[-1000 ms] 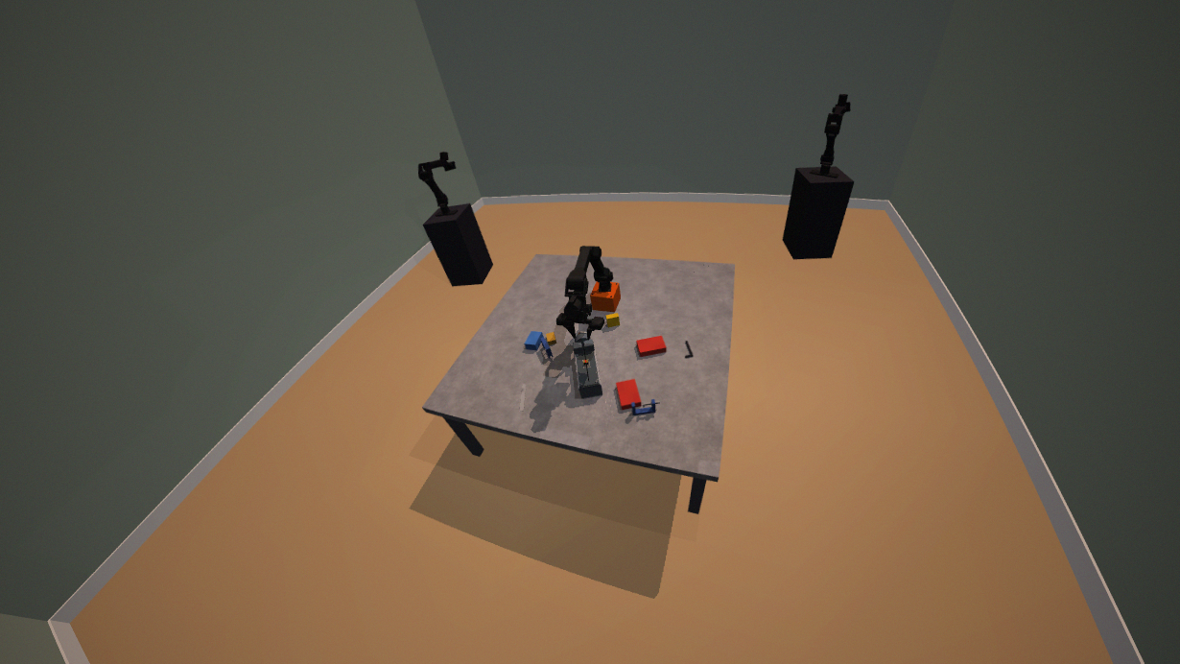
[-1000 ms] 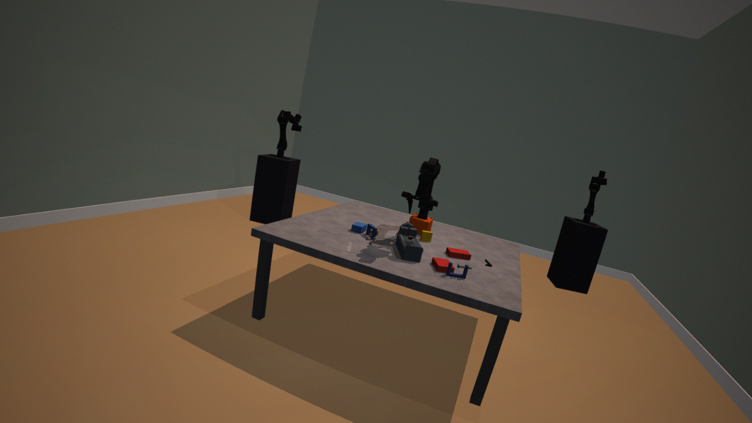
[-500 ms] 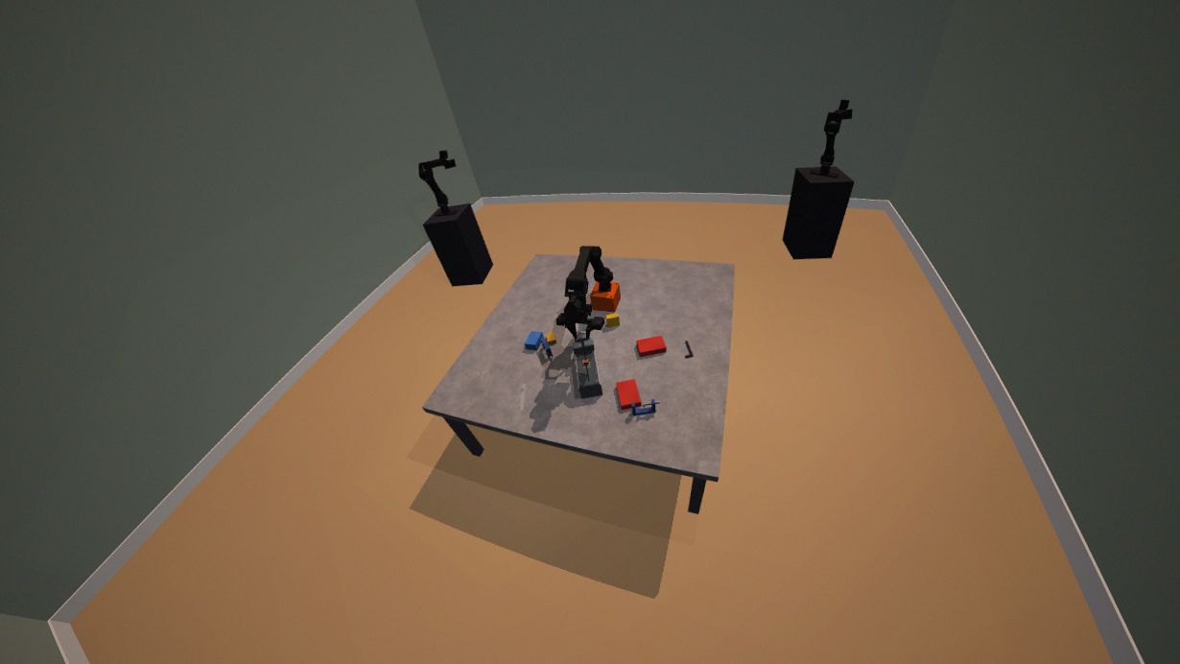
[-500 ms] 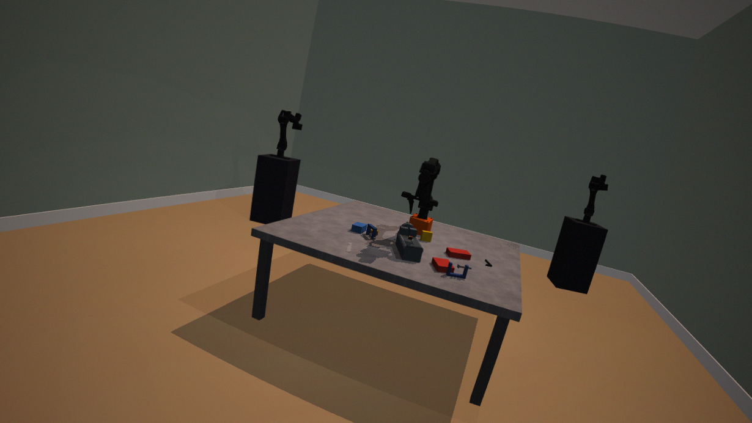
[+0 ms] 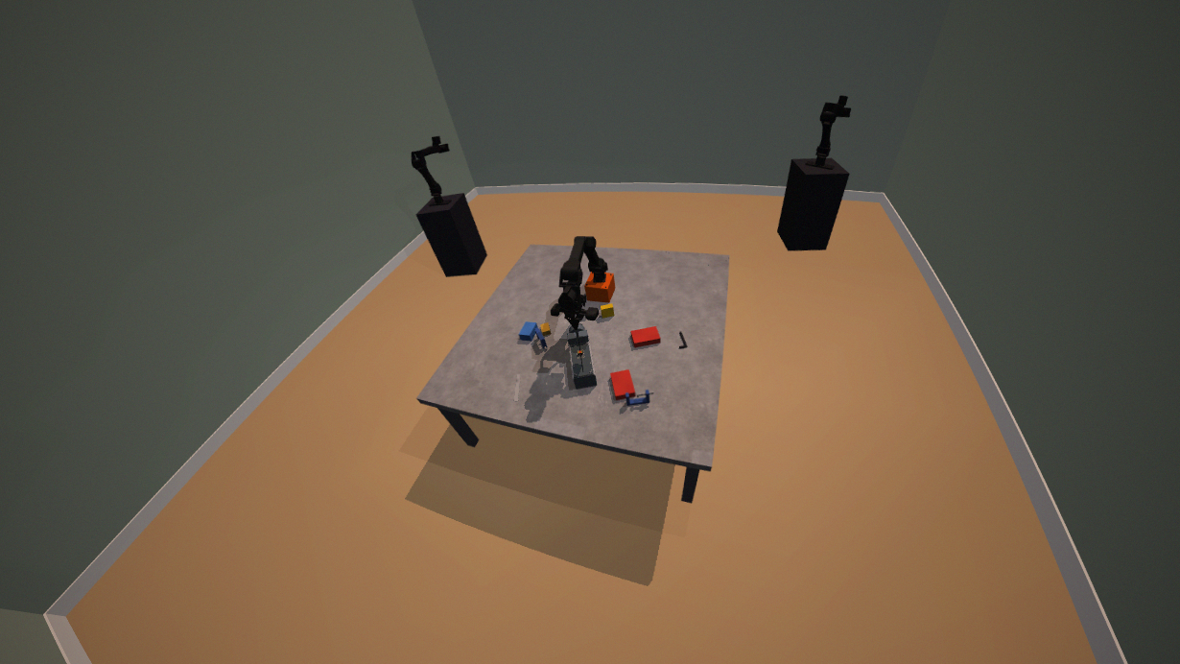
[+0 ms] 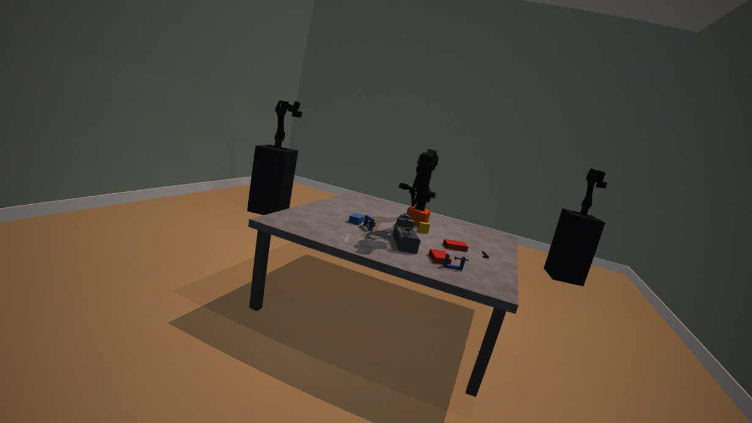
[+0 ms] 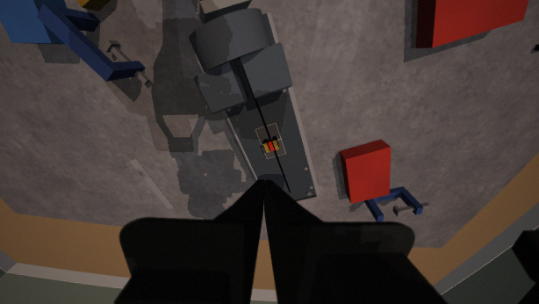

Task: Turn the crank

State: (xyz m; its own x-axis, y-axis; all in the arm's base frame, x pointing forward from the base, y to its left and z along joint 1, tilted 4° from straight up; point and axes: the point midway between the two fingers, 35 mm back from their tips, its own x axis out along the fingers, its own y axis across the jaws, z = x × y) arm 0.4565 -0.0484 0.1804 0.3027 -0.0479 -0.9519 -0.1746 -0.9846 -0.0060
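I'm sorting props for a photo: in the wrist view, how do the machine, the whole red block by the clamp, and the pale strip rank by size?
1. Machine
2. Red block
3. Pale strip

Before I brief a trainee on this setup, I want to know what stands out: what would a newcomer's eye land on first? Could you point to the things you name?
Probably the orange block (image 5: pixel 600 288) (image 6: pixel 418 216) under the black arm, at the table's (image 5: pixel 495 371) (image 6: pixel 299 226) (image 7: pixel 79 184) far side. Next, two red blocks (image 5: pixel 645 336) (image 6: pixel 455 245) (image 7: pixel 369 173), right of the dark grey machine in the top view. Up close, the gripper's (image 7: pixel 264 181) black fingertips meet, with nothing between them.
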